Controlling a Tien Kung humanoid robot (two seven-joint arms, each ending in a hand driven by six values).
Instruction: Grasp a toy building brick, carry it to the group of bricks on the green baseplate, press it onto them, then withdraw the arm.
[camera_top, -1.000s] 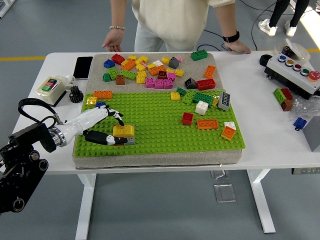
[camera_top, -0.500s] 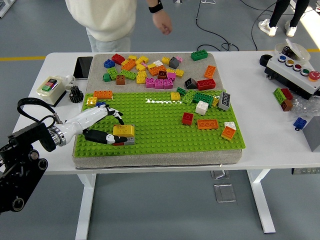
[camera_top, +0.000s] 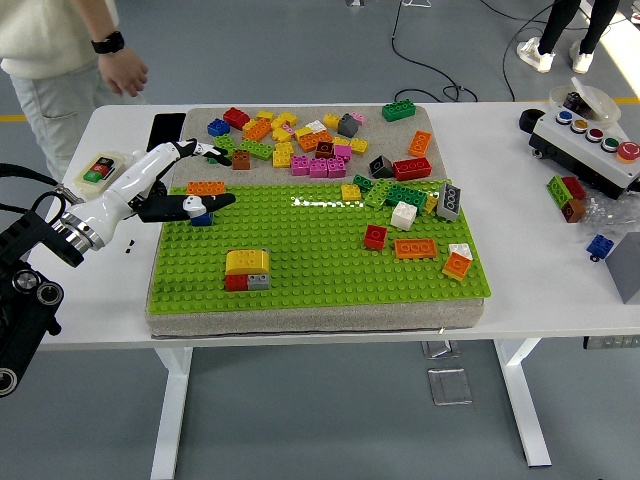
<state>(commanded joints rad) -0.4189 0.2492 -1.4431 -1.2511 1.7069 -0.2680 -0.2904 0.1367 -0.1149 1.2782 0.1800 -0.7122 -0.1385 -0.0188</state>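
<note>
We see our left hand (camera_top: 185, 180) raised over the far left corner of the green baseplate (camera_top: 320, 290), well apart from the small brick group (camera_top: 247, 270) that sits near the plate's front left. That group is a yellow brick (camera_top: 247, 261) seated on a red and a grey one, studs meshed, which is how the task wants a brick to lie; whether the task put it there we cannot say. Our fingers (camera_top: 212, 152) are spread and loose and hold nothing: the upper ones point toward the loose pile (camera_top: 300, 140) on the grey mat (camera_top: 400, 125), and the thumb reaches over a blue brick (camera_top: 203, 214) at the plate's left edge, next to an orange one (camera_top: 206, 188). We judge this pose fits either a withdrawal after pressing or a reach toward another brick; the picture does not settle which. The mat serves as the stock area, bearing bricks of many colours in a heap, while the baseplate bears the pressed group and, on its right half, scattered pieces such as a red brick (camera_top: 375, 237), a white one (camera_top: 403, 214) and a flat orange one (camera_top: 414, 248). A clear tub (camera_top: 585, 97) on the counter's (camera_top: 540, 290) far right holds something dark we cannot make out. A person's hand (camera_top: 125, 72) hangs beyond the far left corner, touching nothing. Our right arm is out of view.
</note>
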